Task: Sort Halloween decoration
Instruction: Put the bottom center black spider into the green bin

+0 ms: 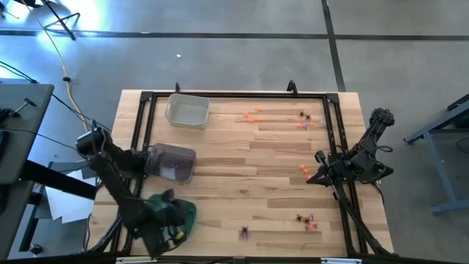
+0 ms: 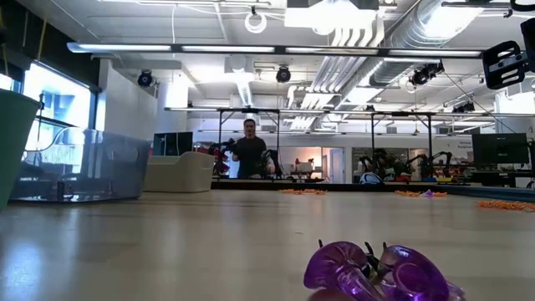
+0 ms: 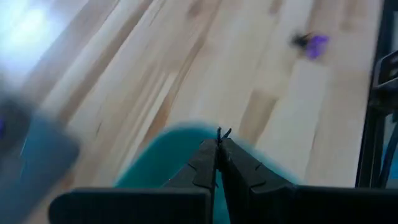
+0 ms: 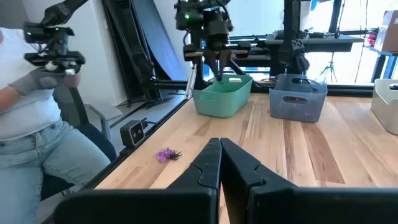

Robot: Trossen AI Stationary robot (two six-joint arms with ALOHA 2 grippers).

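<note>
My left gripper (image 3: pixel 219 140) hangs over the green tray (image 1: pixel 183 209) at the table's near left corner, shut, with thin black legs of a spider-like trinket (image 3: pixel 221 132) poking past its tips. The right wrist view shows it (image 4: pixel 219 74) pointing down above that tray (image 4: pixel 224 96). Loose trinkets lie on the wood: orange ones (image 1: pixel 253 115) at the far side, a mixed group (image 1: pixel 306 220) near right, and a purple one (image 1: pixel 244 232) by the near edge. My right gripper (image 4: pixel 219 149) waits shut at the right edge. My left gripper pinches a tiny black trinket at its very fingertips (image 3: pixel 217 149); only thin legs (image 3: pixel 221 131) stick out beyond them. The fingers slant down from above. The trinket is lifted clear above the green tray.
A grey see-through tray (image 1: pixel 174 163) holding purple pieces stands beside the green one, and a whitish tray (image 1: pixel 187 110) sits at the far left. More trinkets lie at the far right (image 1: pixel 304 121) and mid right (image 1: pixel 304 171). A person (image 4: pixel 31 106) sits off the table's near side.
</note>
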